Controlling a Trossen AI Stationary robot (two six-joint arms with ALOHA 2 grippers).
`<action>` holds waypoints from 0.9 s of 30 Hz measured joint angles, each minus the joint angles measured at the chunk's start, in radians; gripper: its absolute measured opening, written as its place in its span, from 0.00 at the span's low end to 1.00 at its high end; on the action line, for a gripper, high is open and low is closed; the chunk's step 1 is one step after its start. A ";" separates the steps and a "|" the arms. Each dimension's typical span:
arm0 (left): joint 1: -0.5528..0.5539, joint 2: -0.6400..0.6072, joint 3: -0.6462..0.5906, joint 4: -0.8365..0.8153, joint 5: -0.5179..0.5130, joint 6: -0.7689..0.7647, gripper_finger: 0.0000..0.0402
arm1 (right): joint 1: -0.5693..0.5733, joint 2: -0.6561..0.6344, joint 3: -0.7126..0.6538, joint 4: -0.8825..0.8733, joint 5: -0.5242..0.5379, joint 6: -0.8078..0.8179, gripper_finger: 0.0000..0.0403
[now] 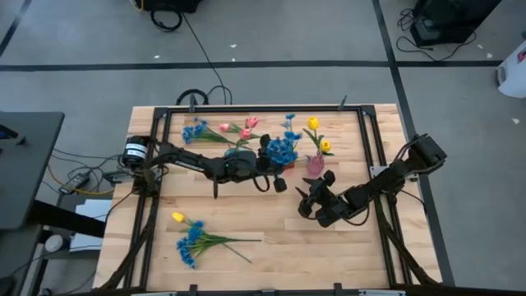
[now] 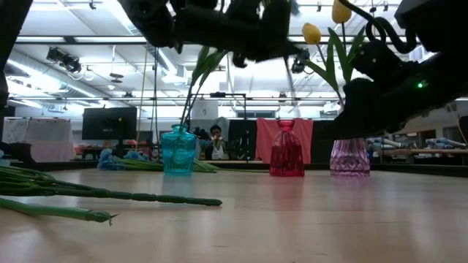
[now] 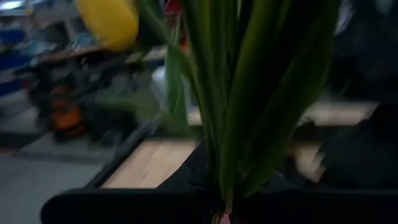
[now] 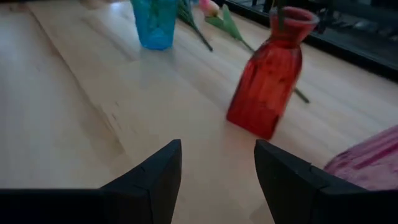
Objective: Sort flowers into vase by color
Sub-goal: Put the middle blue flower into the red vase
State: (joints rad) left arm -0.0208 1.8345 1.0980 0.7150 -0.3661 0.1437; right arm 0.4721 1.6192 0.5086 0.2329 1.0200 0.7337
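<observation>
My left gripper [image 1: 274, 163] reaches level from the table's left, above the vases, shut on a bundle of green stems and leaves [image 3: 236, 106]. Blue blossoms [image 1: 283, 150] show just beyond its fingers. A blue vase [image 2: 179, 150], a red vase [image 2: 287, 150] and a pink vase [image 2: 349, 157] stand in a row. The pink vase holds two yellow tulips [image 2: 312, 33]. Green stems [image 2: 193, 95] rise from the blue vase behind the arm. My right gripper [image 4: 217, 155] stands open near the pink vase, nothing between its fingers. My left gripper pinches the green stems [image 3: 221, 186] between its two fingers, coming level from the table's left. The leaves spread out beyond the fingers. The fingers hide the lower part of the stems, so I cannot tell whether the flower hangs clear or reaches into a vase.
A yellow tulip [image 1: 177, 217] and blue sprays [image 1: 191, 242] lie near the table's front left. Another blue spray [image 1: 195, 130] and pink tulips [image 1: 238, 127] lie at the far side. A dark frame [image 1: 366, 123] runs around the tabletop.
</observation>
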 joint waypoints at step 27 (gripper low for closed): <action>-0.020 0.048 0.137 -0.136 -0.251 0.009 0.07 | 0.063 -0.074 -0.047 0.044 -0.077 -0.031 0.52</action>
State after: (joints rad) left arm -0.0413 1.8829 1.2354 0.5785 -0.6175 0.1531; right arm 0.5350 1.5448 0.4618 0.2765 0.9432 0.7030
